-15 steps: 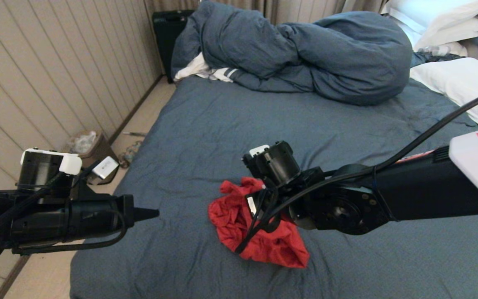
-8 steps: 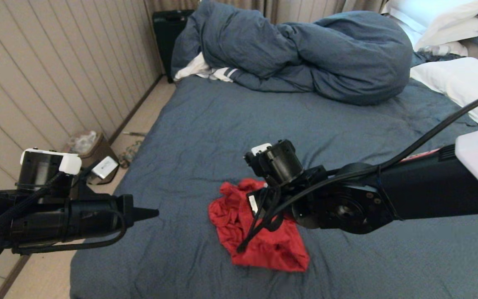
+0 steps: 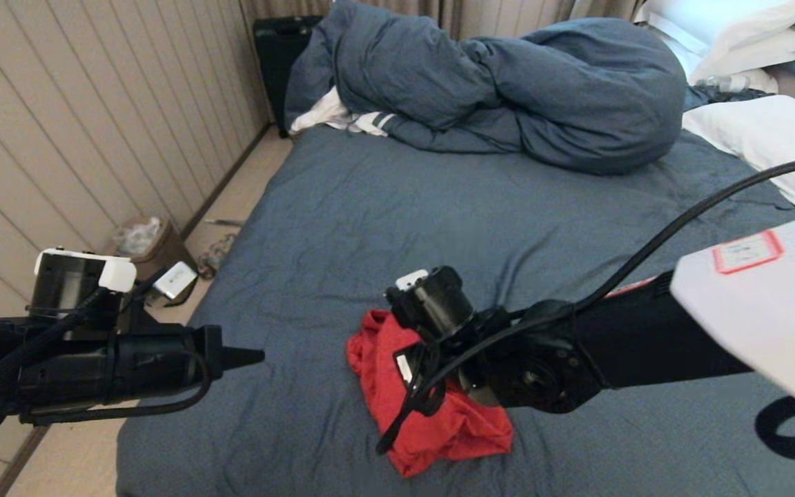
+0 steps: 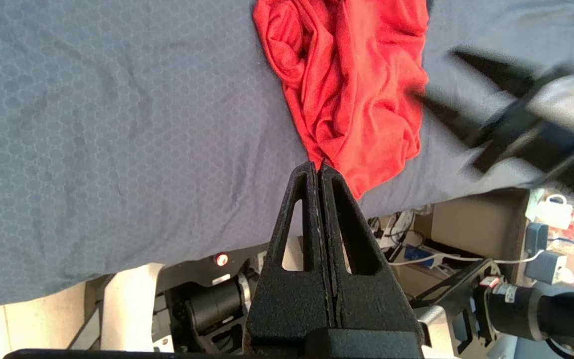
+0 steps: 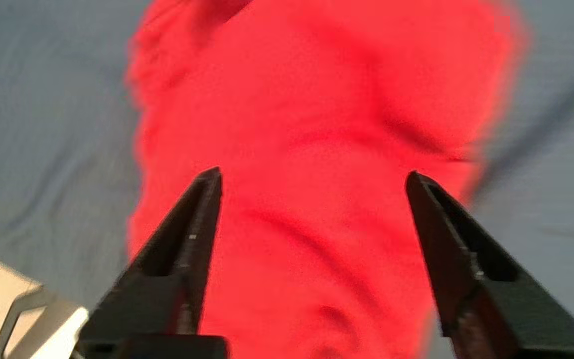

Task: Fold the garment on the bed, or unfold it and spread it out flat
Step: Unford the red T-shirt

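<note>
My right tool (image 5: 312,179) hangs spread wide just above the crumpled red T-shirt (image 3: 432,414) near the bed's (image 3: 370,207) front edge, ready to pinch; left tool (image 4: 320,172), pressed together, waits beside the bed.

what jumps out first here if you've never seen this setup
The crumpled red garment on the near part of the dark bed. The right gripper hangs over it with fingers spread wide. The left gripper sits shut at the bed's left edge.

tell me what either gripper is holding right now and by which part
Nothing is held. The right gripper is open above the crumpled garment; the left gripper is shut on nothing, off to the side.
</note>
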Available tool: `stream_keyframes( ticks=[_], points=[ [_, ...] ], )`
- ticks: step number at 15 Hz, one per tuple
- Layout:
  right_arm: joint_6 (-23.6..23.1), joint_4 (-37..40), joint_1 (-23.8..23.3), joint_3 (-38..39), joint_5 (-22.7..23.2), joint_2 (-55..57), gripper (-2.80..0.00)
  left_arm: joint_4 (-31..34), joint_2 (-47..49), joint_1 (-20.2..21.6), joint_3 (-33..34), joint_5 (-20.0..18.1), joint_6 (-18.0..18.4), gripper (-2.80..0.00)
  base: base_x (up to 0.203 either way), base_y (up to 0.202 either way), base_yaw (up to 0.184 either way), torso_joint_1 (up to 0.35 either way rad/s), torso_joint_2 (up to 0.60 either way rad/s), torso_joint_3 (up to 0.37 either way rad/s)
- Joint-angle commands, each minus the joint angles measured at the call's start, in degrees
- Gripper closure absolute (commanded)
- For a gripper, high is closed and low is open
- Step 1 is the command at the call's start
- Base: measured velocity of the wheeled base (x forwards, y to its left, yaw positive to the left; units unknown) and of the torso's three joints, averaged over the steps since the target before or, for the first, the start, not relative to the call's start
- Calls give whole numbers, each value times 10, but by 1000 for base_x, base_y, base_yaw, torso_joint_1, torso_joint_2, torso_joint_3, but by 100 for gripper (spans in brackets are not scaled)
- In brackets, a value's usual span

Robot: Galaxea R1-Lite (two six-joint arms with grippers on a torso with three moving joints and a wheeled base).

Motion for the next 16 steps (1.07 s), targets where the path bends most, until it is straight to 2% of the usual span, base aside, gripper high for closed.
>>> stream_keyframes(
  ticks=[1, 4, 7, 8, 9, 16],
  points=[
    [1, -5, 11, 2, -1, 30, -280, -1, -1, 0, 0, -1, -2, 0, 0, 0, 0, 0, 0, 0],
    [3, -45, 36, 11, -2, 73, -280, -1, 4, 0, 0, -2, -2, 0, 0, 0, 0, 0, 0, 0],
    [3, -51, 37, 11, -2, 76, -280, -1, 5, 0, 0, -2, -2, 0, 0, 0, 0, 0, 0, 0],
    [3, -51, 37, 11, -2, 76, -114, -1, 5, 0, 0, -2, -2, 0, 0, 0, 0, 0, 0, 0],
    [3, -51, 37, 11, -2, 76, 0, -1, 5, 0, 0, -2, -2, 0, 0, 0, 0, 0, 0, 0],
    [1, -60, 36, 12, -10, 49, 0, -1, 4, 0, 2, -3, -2, 0, 0, 0, 0, 0, 0, 0]
  ],
)
